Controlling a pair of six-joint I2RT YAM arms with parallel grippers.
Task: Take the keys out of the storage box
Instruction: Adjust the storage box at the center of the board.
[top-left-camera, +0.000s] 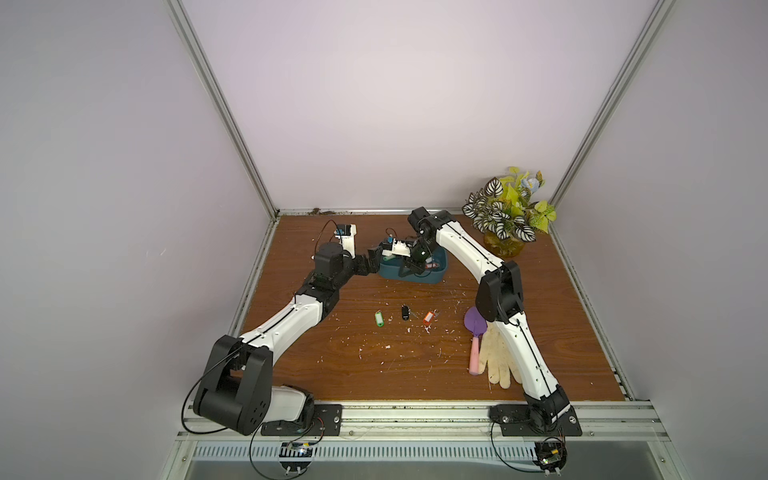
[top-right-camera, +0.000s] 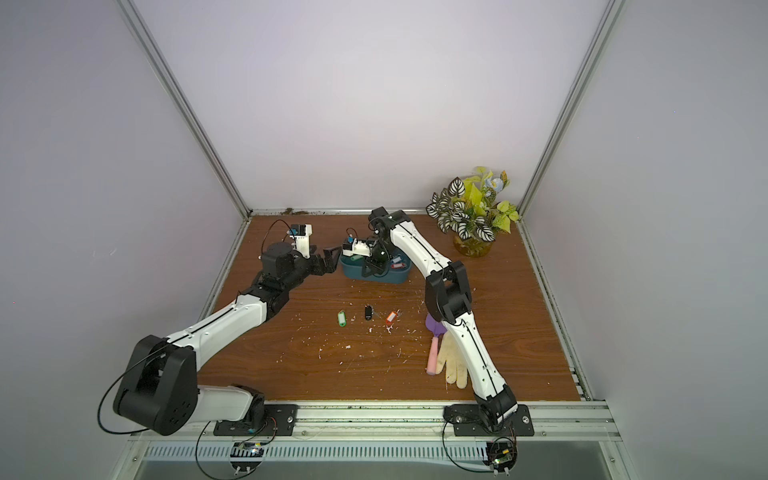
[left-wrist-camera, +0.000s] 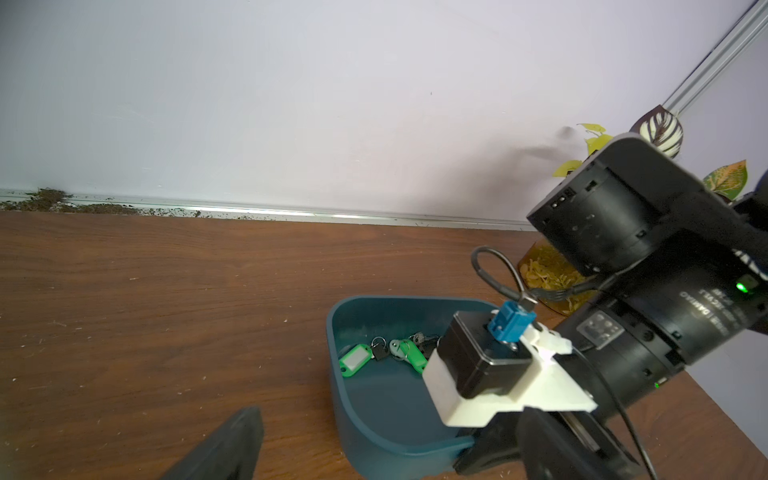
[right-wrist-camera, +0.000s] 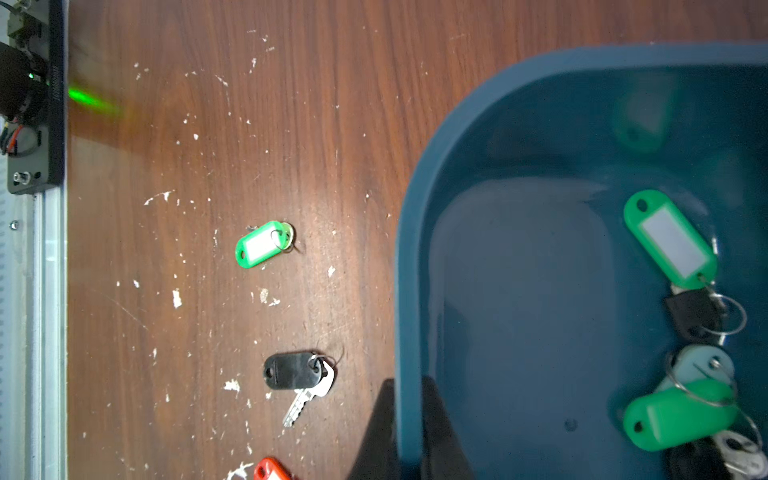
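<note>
Sitting near the far edge of the brown wooden table, the storage box is one dark teal plastic tray with round corners and smooth walls. The right gripper is pinched tight on its near wall, one finger inside and one outside. The left gripper hangs just beside the box's left end with its fingers wide apart, holding nothing. Out toward the middle of the table lie a green-tagged key, a black-tagged key and an orange-tagged key, three in a row. More keys lie inside the box on thin metal rings. Two shiny green tags show there, but I cannot tell how many keys there are in all. One purple-and-pink trowel and one pale glove lie near the right edge.
</note>
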